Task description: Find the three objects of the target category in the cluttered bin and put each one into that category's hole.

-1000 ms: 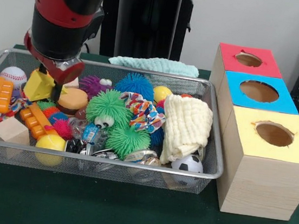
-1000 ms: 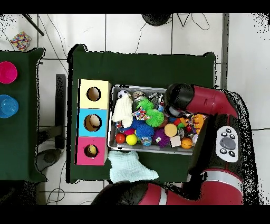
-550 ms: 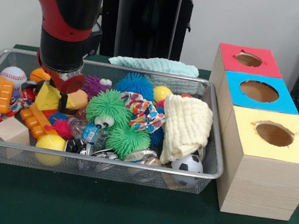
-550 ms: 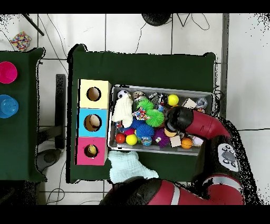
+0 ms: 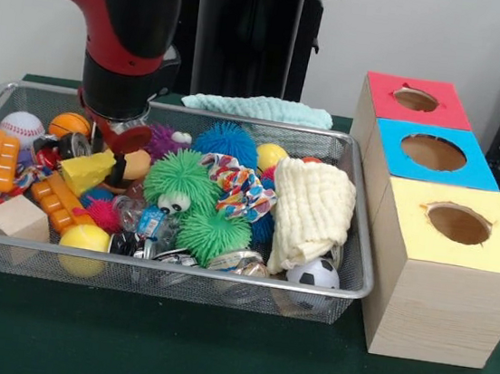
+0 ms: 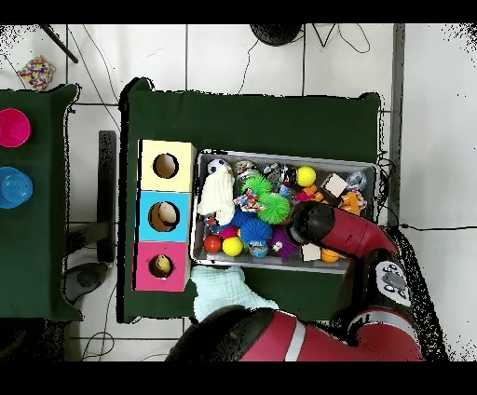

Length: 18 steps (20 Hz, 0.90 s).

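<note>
Claw [image 5: 117, 166] visible only frontally

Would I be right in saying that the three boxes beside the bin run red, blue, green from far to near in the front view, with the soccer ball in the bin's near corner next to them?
Not quite: the nearest box is yellow, not green, as the front view shows. The rest holds: red box, then blue box, and the soccer ball sits in that near corner of the bin.

No text, label, brand or number can be read on anything here
</note>
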Motion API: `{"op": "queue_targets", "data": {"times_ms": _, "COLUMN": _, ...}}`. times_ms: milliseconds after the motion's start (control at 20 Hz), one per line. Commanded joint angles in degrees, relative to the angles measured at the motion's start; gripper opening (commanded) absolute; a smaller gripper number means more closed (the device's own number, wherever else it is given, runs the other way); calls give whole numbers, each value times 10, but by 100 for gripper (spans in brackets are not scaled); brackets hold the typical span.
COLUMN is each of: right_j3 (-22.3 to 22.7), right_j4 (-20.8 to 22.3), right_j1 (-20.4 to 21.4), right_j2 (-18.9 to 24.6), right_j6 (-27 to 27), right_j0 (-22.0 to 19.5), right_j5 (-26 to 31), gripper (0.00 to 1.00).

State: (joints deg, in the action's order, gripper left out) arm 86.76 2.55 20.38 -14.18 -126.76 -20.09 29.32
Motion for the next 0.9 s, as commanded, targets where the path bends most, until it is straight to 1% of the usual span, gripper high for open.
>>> {"op": "queue_targets", "data": {"times_ms": 50, "right_j3": 11, "right_j4": -38, "right_j1": 9, "right_j2": -49, "right_j6": -148, "right_j0": 57, "right_j5": 102, "gripper": 100}}
{"op": "queue_targets", "data": {"times_ms": 150, "right_j3": -25, "right_j4": -38, "right_j1": 19, "right_j2": -76, "right_j6": -150, "right_j0": 86, "right_j5": 140, "gripper": 100}}
{"op": "queue_targets", "data": {"times_ms": 200, "right_j3": -46, "right_j4": -34, "right_j1": 16, "right_j2": -83, "right_j6": -145, "right_j0": 96, "right_j5": 139, "gripper": 100}}
{"op": "queue_targets", "data": {"times_ms": 250, "right_j3": -66, "right_j4": -33, "right_j1": 11, "right_j2": -80, "right_j6": -133, "right_j0": 98, "right_j5": 126, "gripper": 100}}
{"op": "queue_targets", "data": {"times_ms": 350, "right_j3": -116, "right_j4": -21, "right_j1": -3, "right_j2": -62, "right_j6": -86, "right_j0": 90, "right_j5": 99, "gripper": 100}}
{"op": "queue_targets", "data": {"times_ms": 400, "right_j3": -140, "right_j4": -16, "right_j1": -10, "right_j2": -58, "right_j6": -71, "right_j0": 87, "right_j5": 91, "gripper": 100}}
{"op": "queue_targets", "data": {"times_ms": 500, "right_j3": -177, "right_j4": -16, "right_j1": -18, "right_j2": -54, "right_j6": -51, "right_j0": 83, "right_j5": 115, "gripper": 100}}
{"op": "queue_targets", "data": {"times_ms": 650, "right_j3": -227, "right_j4": -8, "right_j1": -19, "right_j2": -39, "right_j6": -8, "right_j0": 71, "right_j5": 143, "gripper": 100}}
{"op": "queue_targets", "data": {"times_ms": 800, "right_j3": -267, "right_j4": -11, "right_j1": -25, "right_j2": -32, "right_j6": -2, "right_j0": 70, "right_j5": 170, "gripper": 100}}
{"op": "queue_targets", "data": {"times_ms": 850, "right_j3": -271, "right_j4": -17, "right_j1": -26, "right_j2": -21, "right_j6": -1, "right_j0": 68, "right_j5": 179, "gripper": 100}}
{"op": "queue_targets", "data": {"times_ms": 900, "right_j3": -286, "right_j4": -15, "right_j1": -31, "right_j2": -35, "right_j6": -17, "right_j0": 77, "right_j5": 179, "gripper": 100}}
